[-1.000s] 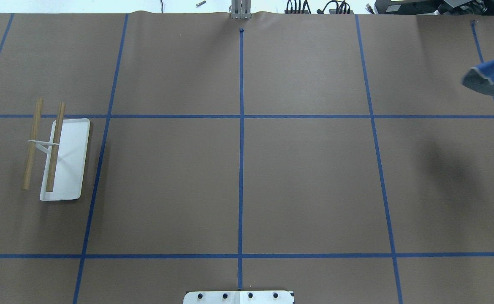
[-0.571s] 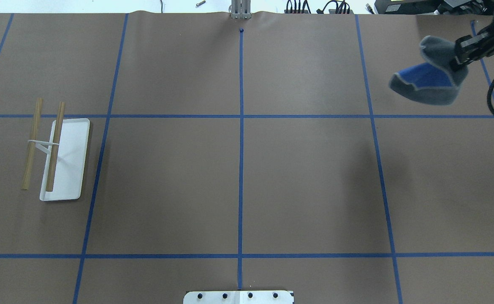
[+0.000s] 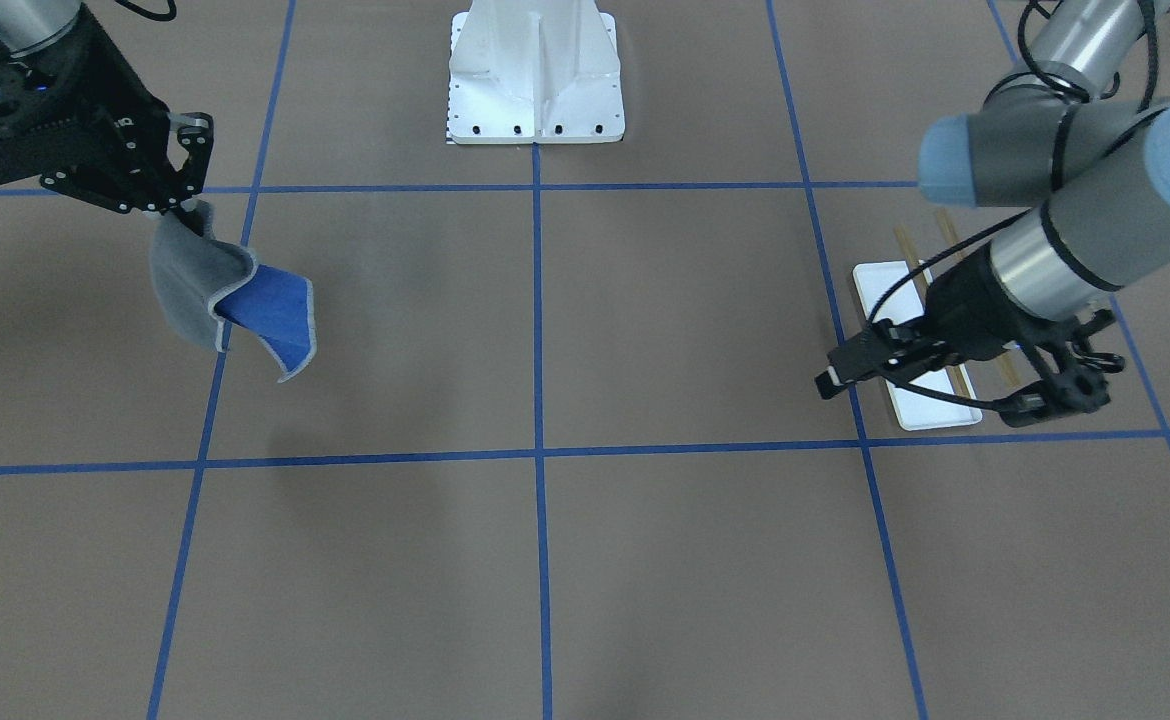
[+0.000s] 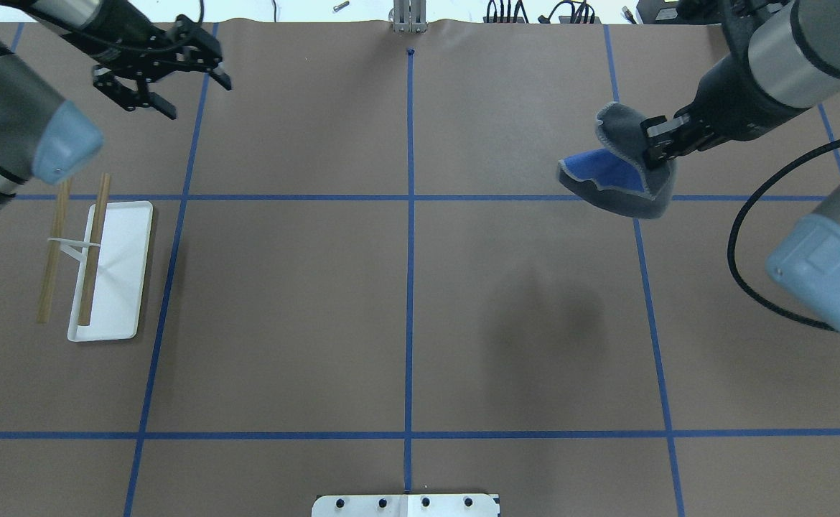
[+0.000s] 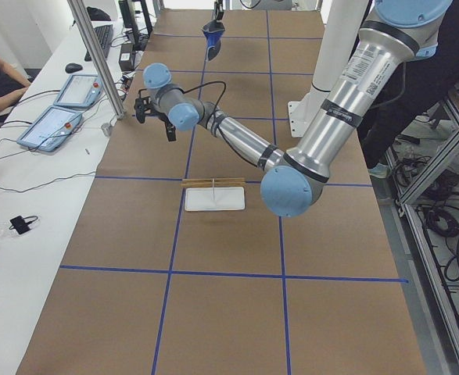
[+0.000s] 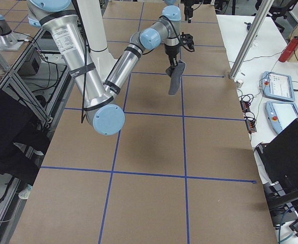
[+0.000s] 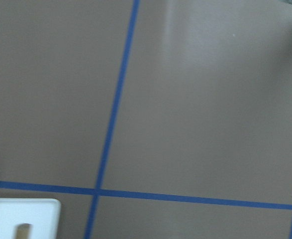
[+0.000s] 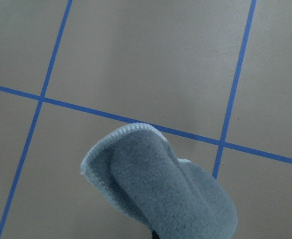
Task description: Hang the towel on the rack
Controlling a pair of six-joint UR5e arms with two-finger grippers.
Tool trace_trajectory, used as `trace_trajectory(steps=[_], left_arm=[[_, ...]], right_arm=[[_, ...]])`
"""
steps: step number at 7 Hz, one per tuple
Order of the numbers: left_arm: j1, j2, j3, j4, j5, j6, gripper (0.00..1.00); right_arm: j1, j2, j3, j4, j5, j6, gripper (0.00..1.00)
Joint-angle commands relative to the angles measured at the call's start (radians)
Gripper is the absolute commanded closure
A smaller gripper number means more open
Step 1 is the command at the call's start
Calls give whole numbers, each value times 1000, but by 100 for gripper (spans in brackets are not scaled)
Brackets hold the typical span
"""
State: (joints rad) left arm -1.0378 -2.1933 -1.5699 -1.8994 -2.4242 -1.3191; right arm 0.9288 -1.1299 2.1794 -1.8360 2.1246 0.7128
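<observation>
- The small soft towel (image 4: pixel 617 179), dark grey outside and bright blue inside with a pale stitched edge, hangs from the right gripper (image 4: pixel 655 143), whose jaws are pinched onto its upper grey fold.
- The cloth droops below the jaws in a loose curl, blue showing in the open fold; it is clear of the brown paper-covered table (image 4: pixel 283 301), with its shadow on the paper beneath.
- The small rack (image 4: pixel 122 273), a white tray base with two parallel tan wooden rods (image 4: pixel 94 244), stands on the robot's left side, well apart from the towel and across the centre tape line.
- The left gripper (image 4: pixel 197 97) hovers past the rack's far end, jaws spread wide around nothing.
- Both rods are bare, and taped paper lies open between towel and rack.
</observation>
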Motion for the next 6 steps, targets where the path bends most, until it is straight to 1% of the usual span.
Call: trace_trajectory(steps=[1, 2, 3, 4, 5, 6], left_arm=[[150, -152, 7, -23, 142, -307, 2], [198, -187, 7, -42, 209, -401, 2], [241, -189, 8, -102, 246, -472, 2], [270, -184, 19, -198, 266, -477, 4], [325, -184, 81, -368, 330, -480, 6], [364, -189, 90, -415, 380, -505, 5]], right_arm=[[-108, 10, 58, 47, -83, 144, 100], [-113, 10, 91, 50, -89, 177, 100], [-116, 10, 127, 50, -112, 194, 100], [-116, 10, 147, 57, -118, 195, 100], [-119, 21, 151, 67, -120, 229, 100], [-139, 21, 152, 124, -158, 272, 100]])
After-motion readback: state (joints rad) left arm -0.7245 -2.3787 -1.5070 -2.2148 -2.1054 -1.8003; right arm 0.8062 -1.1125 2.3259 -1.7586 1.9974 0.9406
